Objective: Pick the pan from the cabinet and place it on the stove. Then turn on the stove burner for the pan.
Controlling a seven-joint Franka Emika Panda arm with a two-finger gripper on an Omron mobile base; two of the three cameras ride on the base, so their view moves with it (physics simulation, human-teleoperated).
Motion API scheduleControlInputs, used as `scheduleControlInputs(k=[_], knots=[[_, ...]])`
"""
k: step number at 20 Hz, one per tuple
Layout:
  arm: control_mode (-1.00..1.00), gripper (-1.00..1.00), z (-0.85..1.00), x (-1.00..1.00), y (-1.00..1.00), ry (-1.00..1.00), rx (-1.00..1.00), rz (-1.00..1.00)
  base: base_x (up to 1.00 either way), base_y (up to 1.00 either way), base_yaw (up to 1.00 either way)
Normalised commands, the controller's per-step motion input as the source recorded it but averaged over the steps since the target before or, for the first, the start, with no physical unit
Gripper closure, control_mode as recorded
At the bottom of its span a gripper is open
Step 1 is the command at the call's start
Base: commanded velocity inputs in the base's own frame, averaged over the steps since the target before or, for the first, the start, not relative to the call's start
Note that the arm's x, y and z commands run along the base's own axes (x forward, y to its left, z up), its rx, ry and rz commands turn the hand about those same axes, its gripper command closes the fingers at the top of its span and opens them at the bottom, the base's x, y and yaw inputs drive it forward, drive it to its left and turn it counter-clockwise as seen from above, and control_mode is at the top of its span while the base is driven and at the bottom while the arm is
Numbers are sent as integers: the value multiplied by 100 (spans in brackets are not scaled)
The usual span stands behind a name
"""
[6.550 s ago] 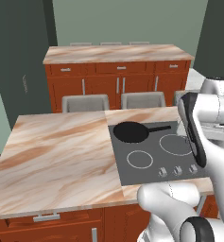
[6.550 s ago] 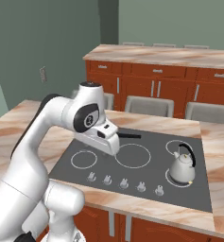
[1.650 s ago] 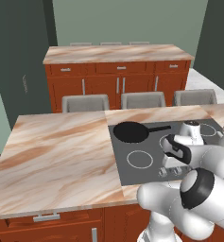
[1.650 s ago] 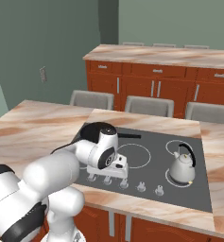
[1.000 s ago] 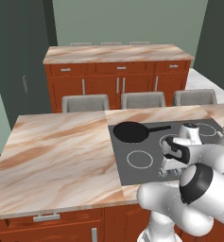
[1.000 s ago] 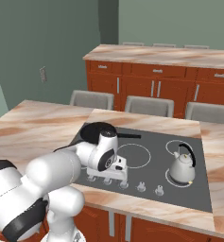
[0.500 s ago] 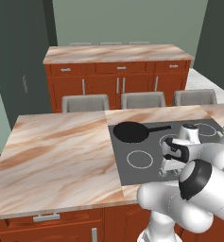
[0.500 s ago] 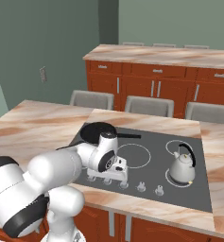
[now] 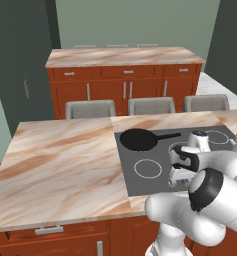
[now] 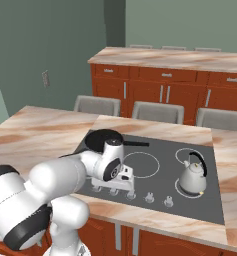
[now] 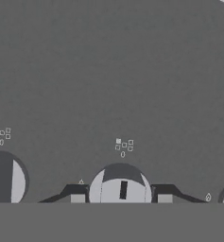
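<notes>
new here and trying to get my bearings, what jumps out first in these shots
The big white arm bends low over the stove, its gripper straddling a grey knob in the front row. The black pan sits on the far-left burner, and a silver kettle stands on the stove's right side.

Muted green-grey walls [image 9: 140, 22] close in the kitchen, with a darker green panel [image 9: 20, 55] at the left of the left base view. Against the far wall stands a reddish-brown sideboard [image 9: 125, 87] of drawers and doors with silver handles, topped in pink-beige marble [image 9: 122, 56]. Three grey chair backs [image 9: 90, 108] line the far edge of a marble island counter [image 9: 60, 165] with reddish-brown drawers below. A small grey wall outlet [image 10: 45, 78] shows in the right base view. Lighting is even and soft.
</notes>
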Motion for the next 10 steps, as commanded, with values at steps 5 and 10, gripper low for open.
scheduleControlInputs(k=[5, 10], knots=[[-100, 100, -8, -20, 6, -1, 0, 0, 0, 0, 0], [-100, 100, -31, -19, 0, -6, 1, 10, 0, 0, 0]])
